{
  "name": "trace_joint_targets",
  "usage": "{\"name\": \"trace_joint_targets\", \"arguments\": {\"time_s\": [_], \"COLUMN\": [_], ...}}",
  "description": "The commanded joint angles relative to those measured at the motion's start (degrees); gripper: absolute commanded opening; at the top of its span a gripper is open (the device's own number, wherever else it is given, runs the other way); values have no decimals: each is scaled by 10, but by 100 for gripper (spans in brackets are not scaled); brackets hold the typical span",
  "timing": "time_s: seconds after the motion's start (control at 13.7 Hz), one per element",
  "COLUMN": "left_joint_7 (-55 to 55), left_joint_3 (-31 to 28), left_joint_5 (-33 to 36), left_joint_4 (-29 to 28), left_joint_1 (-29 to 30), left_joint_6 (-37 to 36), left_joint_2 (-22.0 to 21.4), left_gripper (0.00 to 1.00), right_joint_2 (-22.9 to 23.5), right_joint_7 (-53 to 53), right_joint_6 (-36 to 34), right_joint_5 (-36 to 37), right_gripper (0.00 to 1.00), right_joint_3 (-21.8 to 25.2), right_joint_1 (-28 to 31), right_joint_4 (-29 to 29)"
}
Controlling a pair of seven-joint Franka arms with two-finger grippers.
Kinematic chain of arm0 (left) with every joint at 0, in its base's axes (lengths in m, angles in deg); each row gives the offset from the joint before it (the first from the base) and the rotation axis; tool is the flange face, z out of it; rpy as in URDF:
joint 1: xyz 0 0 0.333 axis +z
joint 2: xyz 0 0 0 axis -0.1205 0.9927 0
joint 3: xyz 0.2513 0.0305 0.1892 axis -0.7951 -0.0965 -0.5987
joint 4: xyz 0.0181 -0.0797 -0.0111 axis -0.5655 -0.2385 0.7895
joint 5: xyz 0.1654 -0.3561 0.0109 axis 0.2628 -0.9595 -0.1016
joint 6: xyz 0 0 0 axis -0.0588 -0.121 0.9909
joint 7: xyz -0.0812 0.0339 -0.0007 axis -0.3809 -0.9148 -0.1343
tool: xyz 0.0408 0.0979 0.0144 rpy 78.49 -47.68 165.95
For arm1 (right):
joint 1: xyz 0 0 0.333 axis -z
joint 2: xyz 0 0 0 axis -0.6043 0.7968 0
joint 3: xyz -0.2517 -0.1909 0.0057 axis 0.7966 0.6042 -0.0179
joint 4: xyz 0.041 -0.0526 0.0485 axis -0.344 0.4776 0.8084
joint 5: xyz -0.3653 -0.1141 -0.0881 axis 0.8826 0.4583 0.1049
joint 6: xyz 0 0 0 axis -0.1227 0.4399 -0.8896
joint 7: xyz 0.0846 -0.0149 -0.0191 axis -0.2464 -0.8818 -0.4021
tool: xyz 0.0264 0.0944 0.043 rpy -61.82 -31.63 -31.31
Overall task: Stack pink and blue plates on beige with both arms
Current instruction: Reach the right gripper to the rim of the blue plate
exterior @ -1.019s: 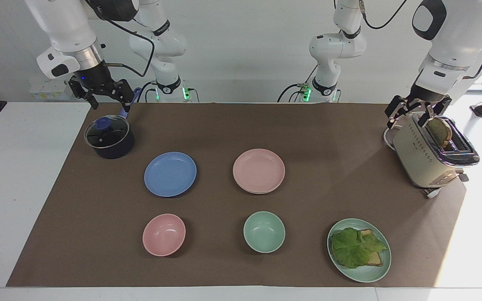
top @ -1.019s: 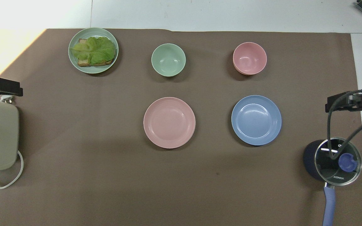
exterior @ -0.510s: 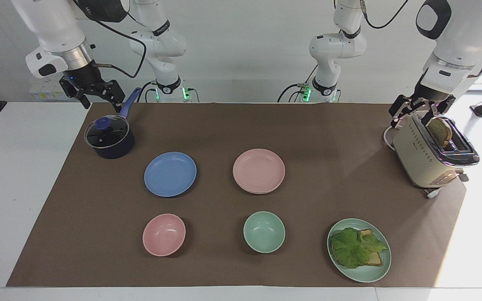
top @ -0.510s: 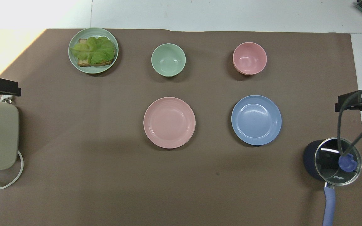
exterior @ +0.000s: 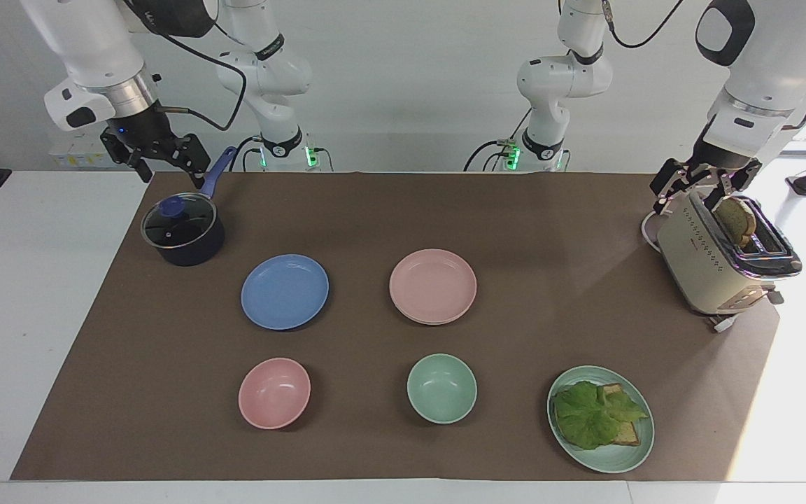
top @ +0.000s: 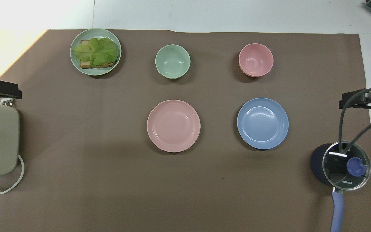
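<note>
Brown mat [exterior: 389, 210] spread over white counter [exterior: 25, 315]. Dark saucepan [exterior: 186, 241] with glass lid [top: 346, 166] and blue handle [top: 337, 211], at the right arm's end, close to the robots. Cream toaster [exterior: 711, 262] with white cord [top: 6, 187] and bread slice [exterior: 735, 217] upright in slot, at the left arm's end. Pink bowl [exterior: 274, 393] and green bowl [exterior: 441, 388], apart, in the row farthest from the robots. Green plate [exterior: 613, 458] carrying lettuce [exterior: 592, 413] on toast [exterior: 627, 434], same row, toward the left arm's end.
</note>
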Motion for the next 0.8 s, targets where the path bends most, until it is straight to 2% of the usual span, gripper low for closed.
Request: {"name": "trace_joint_targets", "arguments": {"time_s": [0.0,0.29,0.58,0.73], "left_joint_7": [-3,-3,-3,-3], "left_joint_3": [2,3,3,3], "left_joint_5": [10,10,10,10], "left_joint_4": [-1,-1,-1,-1], "left_joint_1": [3,3,3,3], "left_joint_6": [-9,-9,-9,-9], "left_joint_2": [-5,-5,-5,-5], "left_gripper": [100,100,100,100], "right_joint_2": [-18,-5,26,39], "right_joint_7": [-4,-3,2,3], "right_joint_6": [60,199,302,329], "right_joint_5": [0,0,-2,-2], "right_gripper": [100,100,100,100], "right_joint_3": [-4,-4,-5,-5], "right_joint_1": [8,5,-30,-27], "right_joint_4": [67,168,228,240]}}
